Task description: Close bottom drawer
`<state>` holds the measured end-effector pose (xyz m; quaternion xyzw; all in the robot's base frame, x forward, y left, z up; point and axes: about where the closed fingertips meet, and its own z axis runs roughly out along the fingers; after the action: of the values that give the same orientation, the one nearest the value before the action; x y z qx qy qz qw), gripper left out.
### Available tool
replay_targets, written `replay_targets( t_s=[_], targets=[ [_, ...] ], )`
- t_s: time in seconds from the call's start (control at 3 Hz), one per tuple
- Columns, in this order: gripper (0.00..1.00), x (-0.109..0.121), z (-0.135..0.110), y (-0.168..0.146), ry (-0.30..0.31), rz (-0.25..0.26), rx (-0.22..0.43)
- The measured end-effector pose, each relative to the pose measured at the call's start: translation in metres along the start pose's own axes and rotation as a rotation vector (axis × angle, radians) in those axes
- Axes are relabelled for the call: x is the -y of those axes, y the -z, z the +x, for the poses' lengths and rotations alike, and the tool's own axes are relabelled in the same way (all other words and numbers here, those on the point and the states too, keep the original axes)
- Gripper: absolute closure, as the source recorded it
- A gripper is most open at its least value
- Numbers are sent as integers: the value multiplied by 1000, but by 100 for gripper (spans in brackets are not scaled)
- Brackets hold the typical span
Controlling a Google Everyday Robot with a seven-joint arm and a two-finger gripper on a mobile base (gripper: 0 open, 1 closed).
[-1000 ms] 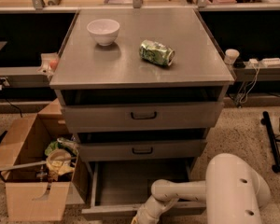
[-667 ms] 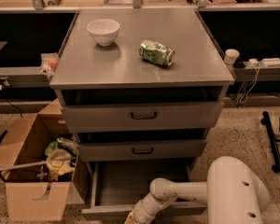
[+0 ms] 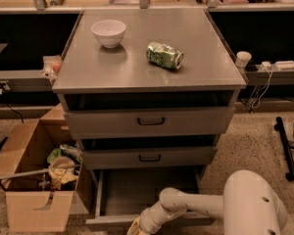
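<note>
In the lower left of the frame a cardboard box (image 3: 33, 199) holding mixed clutter sits on the speckled floor just beside the cabinet. On the cabinet's grey tabletop (image 3: 88, 72), a white bowl (image 3: 108, 32) stands upright at the upper left. To its right a green can (image 3: 164, 55) lies on its side, well apart from the bowl.

Below are the top drawer front (image 3: 151, 121) and the middle drawer front (image 3: 149, 157), each with a black handle. The bottom drawer (image 3: 147, 187) is at bottom centre, pulled out toward the lower edge of the frame. Its long axis runs left to right, its grey floor is bare, and its low front panel is nearest the bottom edge.

The gripper (image 3: 134, 227) sits at that front panel, left of centre, cut off by the frame's edge. The jaws are slightly open; whether they touch the panel cannot be told. The white arm (image 3: 201, 204) reaches it from the lower right.
</note>
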<state>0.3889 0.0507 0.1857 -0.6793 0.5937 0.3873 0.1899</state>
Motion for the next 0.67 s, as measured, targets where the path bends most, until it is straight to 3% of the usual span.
replay_targets(
  t_s=[0.67],
  targets=[
    [35, 0, 0, 0, 0, 0, 0]
  ],
)
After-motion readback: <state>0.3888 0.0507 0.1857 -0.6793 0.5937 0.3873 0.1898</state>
